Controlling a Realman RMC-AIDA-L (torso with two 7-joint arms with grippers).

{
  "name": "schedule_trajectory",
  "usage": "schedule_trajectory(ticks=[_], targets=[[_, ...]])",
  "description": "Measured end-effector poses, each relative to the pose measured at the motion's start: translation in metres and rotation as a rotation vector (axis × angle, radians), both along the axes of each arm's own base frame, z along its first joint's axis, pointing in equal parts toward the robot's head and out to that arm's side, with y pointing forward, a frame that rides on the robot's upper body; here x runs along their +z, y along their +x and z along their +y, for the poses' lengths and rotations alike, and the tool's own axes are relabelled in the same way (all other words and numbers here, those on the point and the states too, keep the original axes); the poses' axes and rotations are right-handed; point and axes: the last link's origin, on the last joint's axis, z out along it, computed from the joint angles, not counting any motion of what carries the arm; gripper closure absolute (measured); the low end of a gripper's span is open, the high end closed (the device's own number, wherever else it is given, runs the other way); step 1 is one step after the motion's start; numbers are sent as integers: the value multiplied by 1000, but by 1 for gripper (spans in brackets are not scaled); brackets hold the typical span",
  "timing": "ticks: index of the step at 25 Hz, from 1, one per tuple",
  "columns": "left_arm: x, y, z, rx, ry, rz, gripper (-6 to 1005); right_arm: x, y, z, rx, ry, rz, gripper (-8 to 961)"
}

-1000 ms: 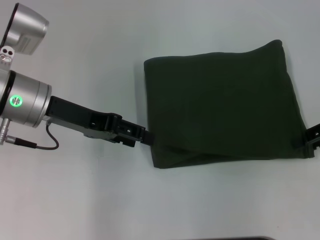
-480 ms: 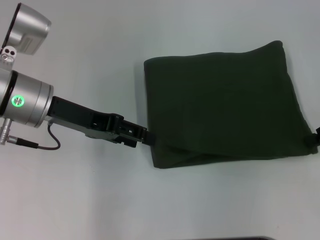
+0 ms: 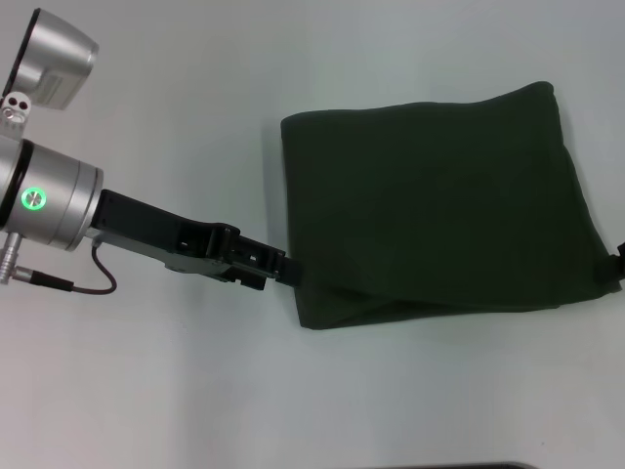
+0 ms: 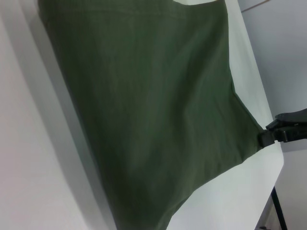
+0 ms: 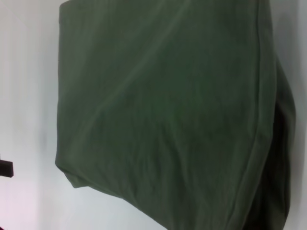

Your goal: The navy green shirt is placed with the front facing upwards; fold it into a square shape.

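The dark green cotton shirt (image 3: 430, 200) lies on the white table (image 3: 195, 391), already folded into a rough square. The left tool (image 3: 290, 268) touches its near left edge, the right tool (image 3: 619, 264) its right edge; I cannot tell their grip. Only straightening the near right corner seems left.

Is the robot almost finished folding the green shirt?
Nearly. The navy green shirt already lies folded into a rough square on the white table, plain side up. The left gripper is at its near left corner and the right gripper at its near right corner. The near edge looks loose, with a lower layer peeking out, so what is left is probably letting go and neatening that edge.
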Motion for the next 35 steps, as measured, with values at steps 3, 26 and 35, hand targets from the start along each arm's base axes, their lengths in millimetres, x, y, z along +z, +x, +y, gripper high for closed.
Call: schedule_trajectory(ticks=[3, 26, 35], targets=[[0, 0, 0, 0, 0, 0, 335, 3, 1, 0, -3, 0, -3, 940], [0, 2, 2, 3, -1, 1, 336, 7, 12, -5, -45, -4, -41, 941], [0, 1, 1, 7, -1, 1, 335, 9, 15, -7, -83, -1, -34, 899]])
